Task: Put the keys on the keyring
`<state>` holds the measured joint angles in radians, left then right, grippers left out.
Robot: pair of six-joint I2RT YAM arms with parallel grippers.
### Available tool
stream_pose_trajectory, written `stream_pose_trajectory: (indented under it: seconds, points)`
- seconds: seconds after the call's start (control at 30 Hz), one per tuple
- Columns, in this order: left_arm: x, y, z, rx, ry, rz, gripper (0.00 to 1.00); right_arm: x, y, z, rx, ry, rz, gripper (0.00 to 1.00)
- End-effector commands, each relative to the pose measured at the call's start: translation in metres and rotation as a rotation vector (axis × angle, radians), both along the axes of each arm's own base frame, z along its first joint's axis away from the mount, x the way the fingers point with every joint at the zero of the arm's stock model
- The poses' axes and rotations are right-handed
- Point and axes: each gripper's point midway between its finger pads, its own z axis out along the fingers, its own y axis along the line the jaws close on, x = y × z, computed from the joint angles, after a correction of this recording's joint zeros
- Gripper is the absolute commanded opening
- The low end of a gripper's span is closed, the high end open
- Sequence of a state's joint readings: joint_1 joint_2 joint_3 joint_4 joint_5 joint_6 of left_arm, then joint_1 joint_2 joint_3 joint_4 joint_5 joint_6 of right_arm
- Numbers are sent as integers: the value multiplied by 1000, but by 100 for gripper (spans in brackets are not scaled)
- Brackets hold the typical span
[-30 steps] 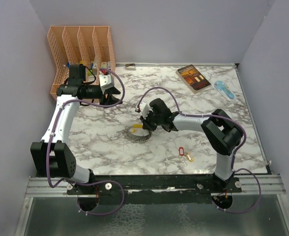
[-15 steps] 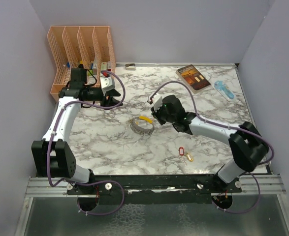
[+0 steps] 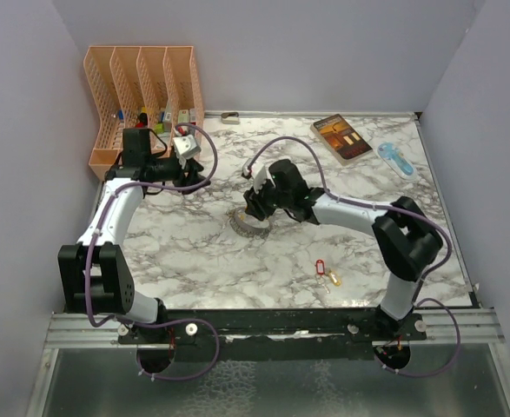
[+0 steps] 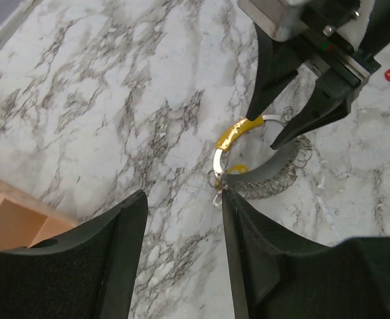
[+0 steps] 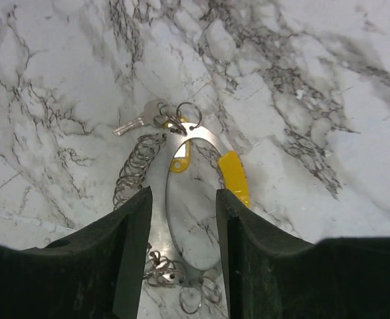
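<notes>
The keyring (image 3: 253, 228) lies flat on the marble table: a silvery loop with wire coils and a curved yellow segment (image 5: 234, 176). One silver key (image 5: 136, 121) with a yellow tag (image 5: 179, 161) hangs at its end. My right gripper (image 5: 183, 196) stands open just above the loop, one finger on each side of it. In the left wrist view one right fingertip is at the yellow segment (image 4: 238, 133). Loose keys (image 3: 327, 273) with red and orange tags lie near the front edge. My left gripper (image 4: 181, 259) is open and empty, left of the keyring (image 4: 268, 179).
An orange file organiser (image 3: 142, 78) stands at the back left, just behind the left arm. A book (image 3: 341, 139) and a blue plastic object (image 3: 395, 159) lie at the back right. Grey walls enclose the table on three sides.
My right gripper was shut at the keyring, pulled away to the right, then came back over it with its jaws open. The keyring shifted slightly. The left arm moved lower and a little sideways.
</notes>
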<state>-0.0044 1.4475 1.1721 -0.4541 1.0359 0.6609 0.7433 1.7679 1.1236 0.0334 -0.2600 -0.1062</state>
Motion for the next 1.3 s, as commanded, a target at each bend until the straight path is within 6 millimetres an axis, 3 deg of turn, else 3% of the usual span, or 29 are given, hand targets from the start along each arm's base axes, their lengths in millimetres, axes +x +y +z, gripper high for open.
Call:
stream_pose_trajectory:
  seconds: [0.0, 0.3, 0.67, 0.77, 0.87, 0.97, 1.07, 1.27]
  points:
    - [22, 29, 12, 7, -42, 172, 51, -6, 32, -11, 33, 49, 106, 45]
    - [21, 38, 1, -5, -30, 193, 51, 7, 62, -30, 58, 28, 187, 48]
    - [20, 36, -5, -16, -15, 179, 51, 22, 78, -67, 26, 33, 201, 49]
    - [18, 35, -7, -22, -9, 172, 51, 26, 76, -71, 15, 29, 178, 41]
    - [16, 33, -10, -33, 2, 160, 51, 24, 69, -68, 18, 25, 150, 22]
    - [11, 28, -11, -53, 18, 128, 52, 17, 60, -63, 18, 27, 134, 10]
    - [6, 16, -22, -53, 47, 88, 54, 8, 48, -55, 16, 24, 120, 4]
    - [-6, -15, -67, 41, 100, 57, 54, -9, 18, -50, -29, 29, 74, 1]
